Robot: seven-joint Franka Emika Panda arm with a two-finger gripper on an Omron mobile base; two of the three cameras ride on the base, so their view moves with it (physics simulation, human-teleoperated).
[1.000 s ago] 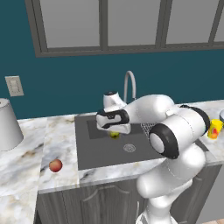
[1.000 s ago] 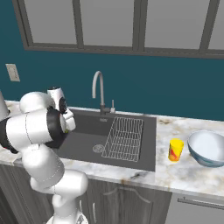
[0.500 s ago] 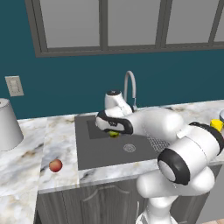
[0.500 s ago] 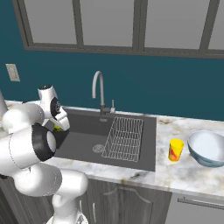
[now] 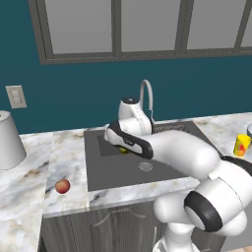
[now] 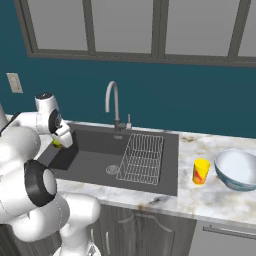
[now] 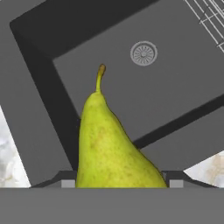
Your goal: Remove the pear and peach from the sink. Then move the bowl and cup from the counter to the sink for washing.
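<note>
Yellow-green pear with brown stem, grasped by the gripper at bottom centre, dark grey sink basin behind, reddish-orange peach lower left on marble counter

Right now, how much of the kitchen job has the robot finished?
Done: the round reddish-orange peach lies on the white marble counter, out of the dark grey sink. In hand: the gripper holds the yellow-green pear above the basin. Left: set the pear down, then move the yellow cup and pale bluish bowl, both on the counter, into the sink.
</note>
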